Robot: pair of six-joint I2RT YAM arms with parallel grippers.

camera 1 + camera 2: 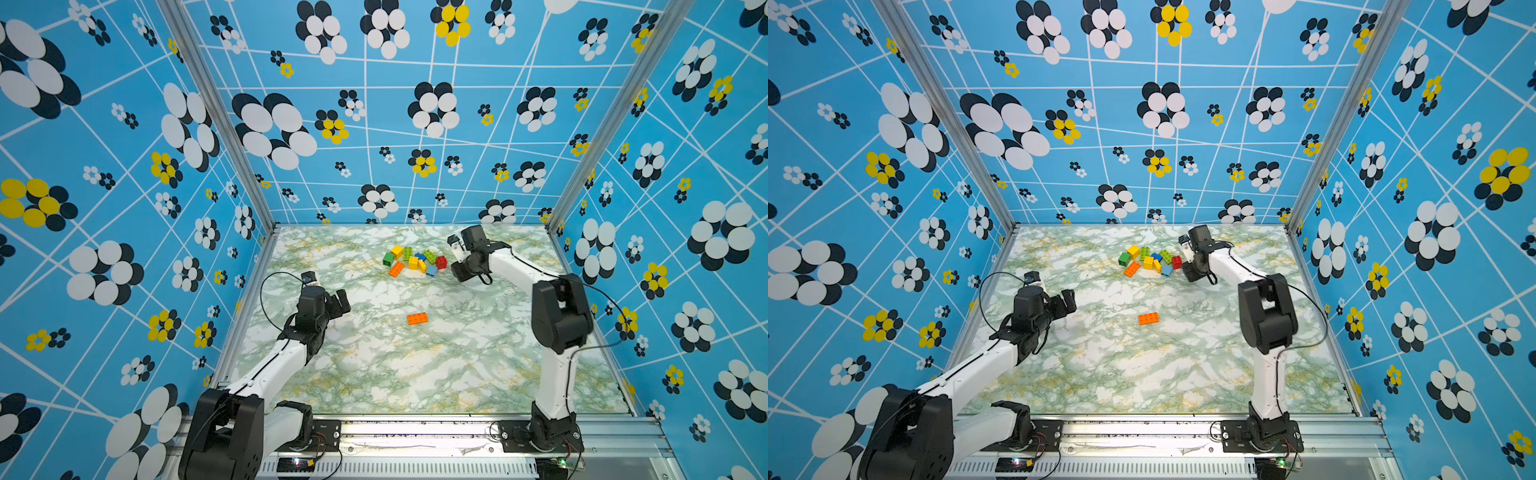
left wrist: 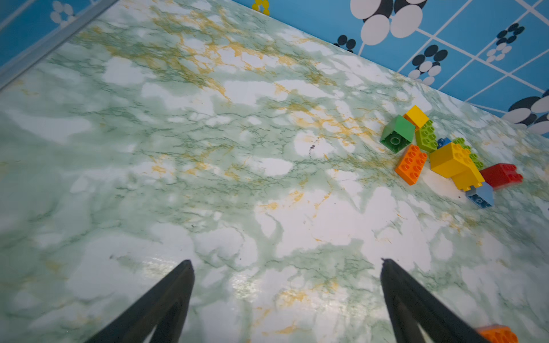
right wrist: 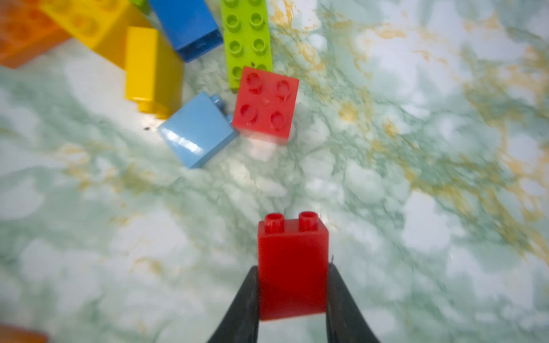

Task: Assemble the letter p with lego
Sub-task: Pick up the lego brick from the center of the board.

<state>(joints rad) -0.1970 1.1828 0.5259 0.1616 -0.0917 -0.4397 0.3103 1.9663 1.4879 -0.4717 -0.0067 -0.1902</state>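
In the right wrist view my right gripper [image 3: 293, 267] is shut on a small red lego brick [image 3: 292, 267], its studs pointing away from the wrist, held above the marble table. Just beyond it lie another red brick [image 3: 266, 105], a light blue one [image 3: 197, 133], a lime oblong [image 3: 246, 35], yellow [image 3: 153, 68] and blue [image 3: 187, 26] bricks. In both top views this pile [image 1: 415, 259] [image 1: 1150, 262] sits at the back middle, with the right gripper [image 1: 457, 272] at its right edge. My left gripper [image 2: 286, 262] [image 1: 343, 303] hangs open and empty at the left.
One orange oblong brick [image 1: 417, 318] [image 1: 1148, 318] lies alone on the marble table [image 1: 415, 374], between the two arms. Patterned blue walls and aluminium posts [image 1: 266, 216] close in the table on three sides. A metal rail [image 1: 415, 428] runs along the front.
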